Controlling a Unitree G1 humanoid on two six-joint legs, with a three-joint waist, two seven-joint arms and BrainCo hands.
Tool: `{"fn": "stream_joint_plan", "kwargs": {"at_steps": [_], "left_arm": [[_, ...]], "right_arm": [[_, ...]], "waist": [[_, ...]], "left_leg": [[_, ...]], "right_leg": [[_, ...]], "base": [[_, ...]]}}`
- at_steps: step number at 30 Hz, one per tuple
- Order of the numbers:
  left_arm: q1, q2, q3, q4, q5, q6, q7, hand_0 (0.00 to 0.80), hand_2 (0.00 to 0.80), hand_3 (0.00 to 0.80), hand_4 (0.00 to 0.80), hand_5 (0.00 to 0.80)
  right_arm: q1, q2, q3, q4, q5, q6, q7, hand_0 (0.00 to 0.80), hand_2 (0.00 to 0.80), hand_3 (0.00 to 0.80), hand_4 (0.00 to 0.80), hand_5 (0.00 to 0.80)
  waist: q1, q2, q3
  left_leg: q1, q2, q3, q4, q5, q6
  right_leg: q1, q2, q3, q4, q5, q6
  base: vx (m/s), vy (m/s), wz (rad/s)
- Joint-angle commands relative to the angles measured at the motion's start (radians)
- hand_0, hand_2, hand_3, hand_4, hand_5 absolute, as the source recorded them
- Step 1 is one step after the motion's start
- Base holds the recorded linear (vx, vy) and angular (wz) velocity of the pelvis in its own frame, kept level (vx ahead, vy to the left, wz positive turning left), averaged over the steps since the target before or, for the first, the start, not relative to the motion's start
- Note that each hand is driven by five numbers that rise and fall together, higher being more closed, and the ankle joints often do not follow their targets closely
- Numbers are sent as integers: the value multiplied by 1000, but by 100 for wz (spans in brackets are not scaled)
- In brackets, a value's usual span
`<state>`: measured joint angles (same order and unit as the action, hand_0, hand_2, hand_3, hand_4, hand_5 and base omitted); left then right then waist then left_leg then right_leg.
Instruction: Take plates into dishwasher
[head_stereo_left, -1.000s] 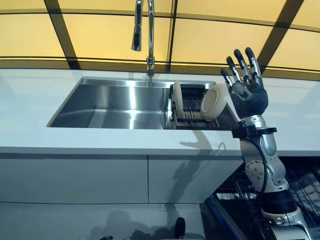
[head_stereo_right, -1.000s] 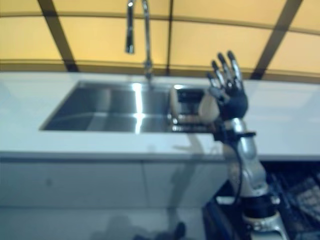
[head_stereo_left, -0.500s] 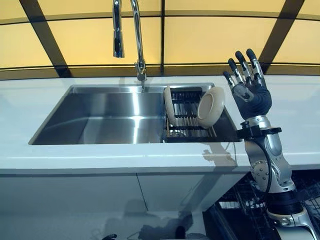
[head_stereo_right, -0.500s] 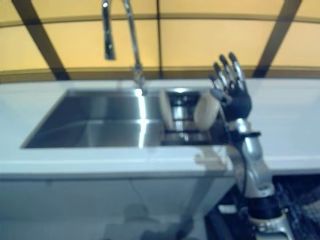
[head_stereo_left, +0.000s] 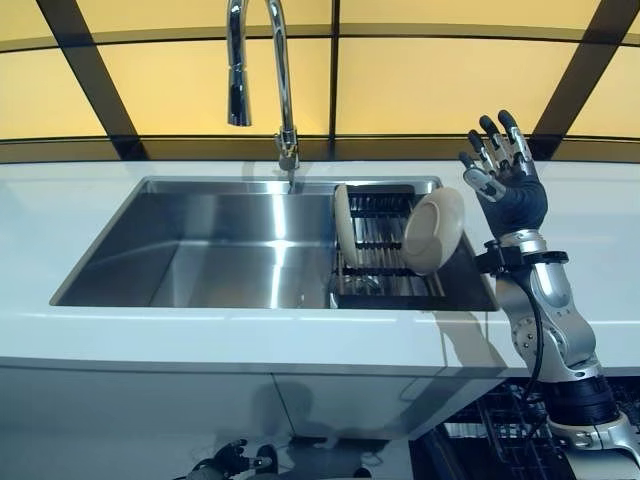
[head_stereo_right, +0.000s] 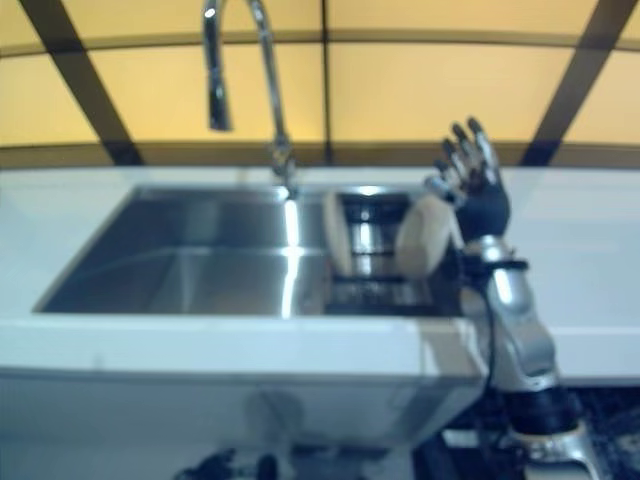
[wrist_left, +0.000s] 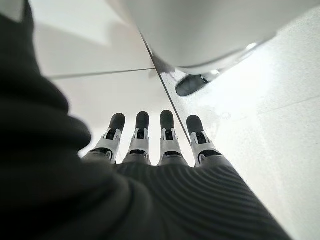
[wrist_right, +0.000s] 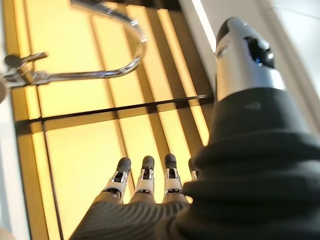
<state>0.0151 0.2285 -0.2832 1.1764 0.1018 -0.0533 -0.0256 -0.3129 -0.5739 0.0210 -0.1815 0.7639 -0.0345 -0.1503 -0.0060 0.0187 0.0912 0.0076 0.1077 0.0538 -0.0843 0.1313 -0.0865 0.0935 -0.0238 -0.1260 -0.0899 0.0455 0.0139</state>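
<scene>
Two cream plates stand in a dark rack (head_stereo_left: 385, 280) at the right end of the steel sink (head_stereo_left: 200, 250): one upright (head_stereo_left: 344, 222) at the rack's left, one (head_stereo_left: 434, 230) leaning at its right. My right hand (head_stereo_left: 508, 190) is raised just right of the leaning plate, fingers straight and spread, holding nothing and apart from the plate. In the right wrist view its fingers (wrist_right: 145, 180) point at the yellow wall. My left hand (wrist_left: 150, 145) shows in the left wrist view, fingers straight, low over a pale floor.
A tall chrome faucet (head_stereo_left: 262, 70) rises behind the sink. White countertop (head_stereo_left: 200, 335) surrounds the basin. An open dishwasher rack (head_stereo_left: 500, 440) shows under the counter at lower right. White cabinet fronts (head_stereo_left: 130, 410) run below.
The camera has shifted, so the whole scene sits a little lower and looks slightly larger. My right hand stays raised and open beside the leaning plate.
</scene>
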Motion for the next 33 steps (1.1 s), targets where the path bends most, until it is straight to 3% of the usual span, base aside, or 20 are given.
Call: {"fn": "stream_joint_plan", "kwargs": {"at_steps": [1, 6, 11, 19, 24, 33], "left_arm": [[-30, 40, -34, 30, 26, -1, 1, 0, 0, 0, 0, 0], [-34, 62, -25, 38, 19, 32, 22, 0, 0, 0, 0, 0], [-53, 99, -2, 29, -5, 55, 26, 0, 0, 0, 0, 0], [-59, 91, 9, 3, 2, 55, -2, 0, 0, 0, 0, 0], [-48, 80, -5, -2, 27, 54, -11, 0, 0, 0, 0, 0], [-44, 91, -29, -8, 38, 66, -15, 0, 0, 0, 0, 0]], "right_arm": [[-26, -8, -64, -12, -62, -19, -24, 0, 0, 0, 0, 0], [11, -21, -104, 21, -142, 18, -100, 0, 0, 0, 0, 0], [-63, -64, -116, 120, -331, 37, -258, 0, 0, 0, 0, 0], [-128, -133, -148, 200, -410, 104, -382, 0, 0, 0, 0, 0], [-131, -131, -147, 212, -392, 139, -385, 0, 0, 0, 0, 0], [-148, -82, -91, 234, -248, 176, -246, 0, 0, 0, 0, 0]], "waist": [[3, -68, -22], [-7, -75, -35], [3, -80, -32], [14, -98, -34], [18, -102, -37], [12, -101, -33]], "left_leg": [[-5, -65, 19, 33, -75, 35], [23, -81, 76, 18, -94, 63], [47, -66, 142, -3, -107, 68], [52, -69, 138, -3, -130, 78], [62, -67, 146, -3, -137, 82], [77, -67, 155, -3, -142, 79]], "right_leg": [[30, -128, 29, 11, 13, 110], [-4, -162, 11, 42, 33, 136], [-36, -171, -77, 56, 59, 148], [-42, -160, -80, 36, 70, 151], [-37, -159, -81, 36, 63, 152], [-21, -149, -80, 24, 53, 152]], "base": [[69, 230, -34], [37, 160, -26], [-21, 46, -27], [4, -12, -15], [41, -34, -1], [10, -13, 2]]}}
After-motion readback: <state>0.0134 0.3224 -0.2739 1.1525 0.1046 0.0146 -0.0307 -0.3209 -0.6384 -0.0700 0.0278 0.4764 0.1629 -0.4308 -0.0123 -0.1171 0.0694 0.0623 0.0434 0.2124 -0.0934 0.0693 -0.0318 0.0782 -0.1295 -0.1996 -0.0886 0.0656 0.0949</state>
